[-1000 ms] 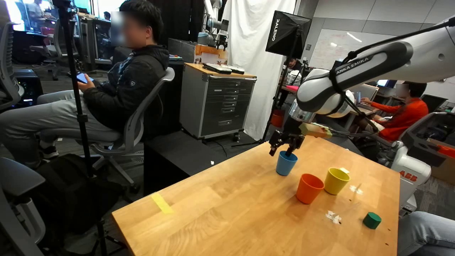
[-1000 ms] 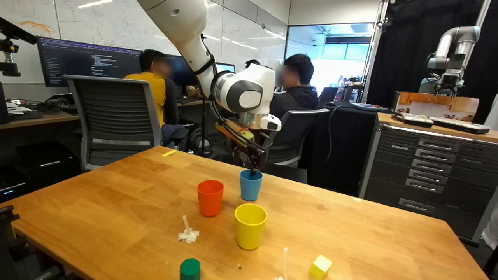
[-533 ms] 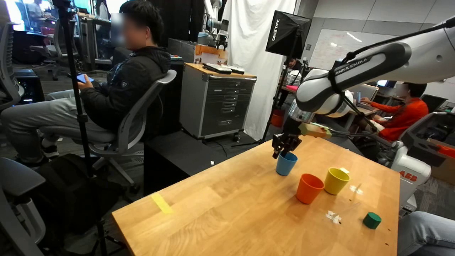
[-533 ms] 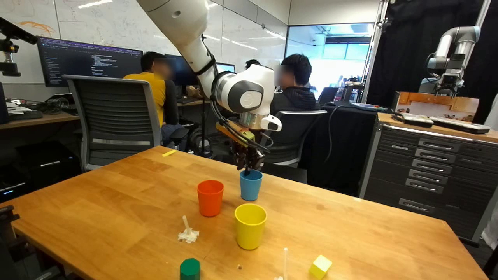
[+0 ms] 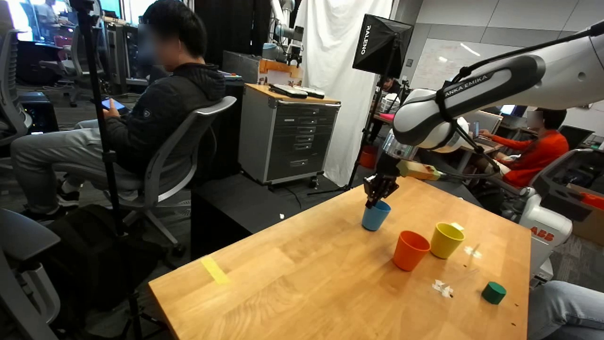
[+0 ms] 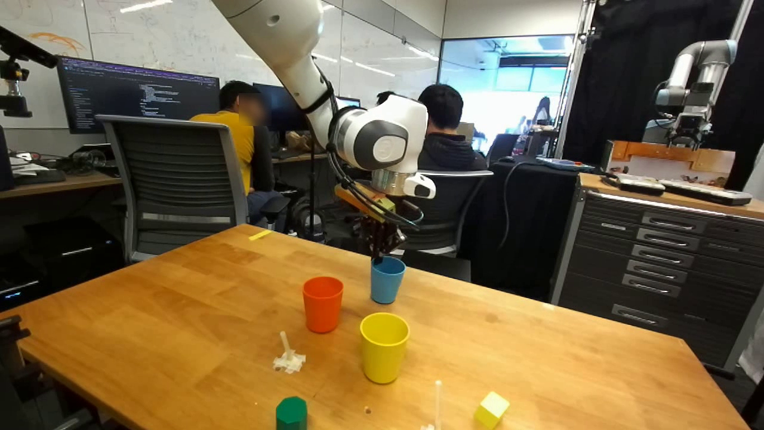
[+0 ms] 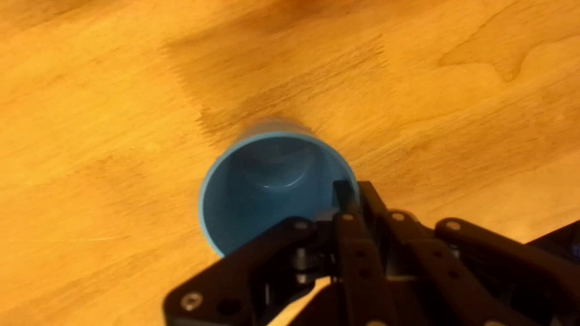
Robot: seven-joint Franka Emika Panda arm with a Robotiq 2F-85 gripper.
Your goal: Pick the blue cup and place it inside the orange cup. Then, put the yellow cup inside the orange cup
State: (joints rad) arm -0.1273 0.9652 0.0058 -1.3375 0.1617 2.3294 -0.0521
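My gripper (image 7: 356,188) is shut on the wall of the blue cup (image 7: 272,199), at its rim. One finger reaches inside the cup, while the opposite finger presses against its outer side. In both exterior views the blue cup (image 5: 376,217) stands roughly upright below the gripper (image 6: 379,261), near the table's edge; whether its base touches the wood I cannot tell. The orange cup (image 5: 411,251) is upright a short way off, and the yellow cup (image 6: 384,356) stands close to it. Neither of these two shows clearly in the wrist view.
On the wooden table (image 6: 197,316) are a dark green block (image 6: 292,413), a pale yellow cube (image 6: 492,409) and a thin white stick (image 6: 286,345) taped upright. A strip of yellow tape (image 5: 215,269) marks another corner. A seated person (image 5: 160,113) is beyond the table.
The fingers have come together from wide apart onto the blue cup's wall. The blue cup has shifted slightly. The orange and yellow cups have stayed put.
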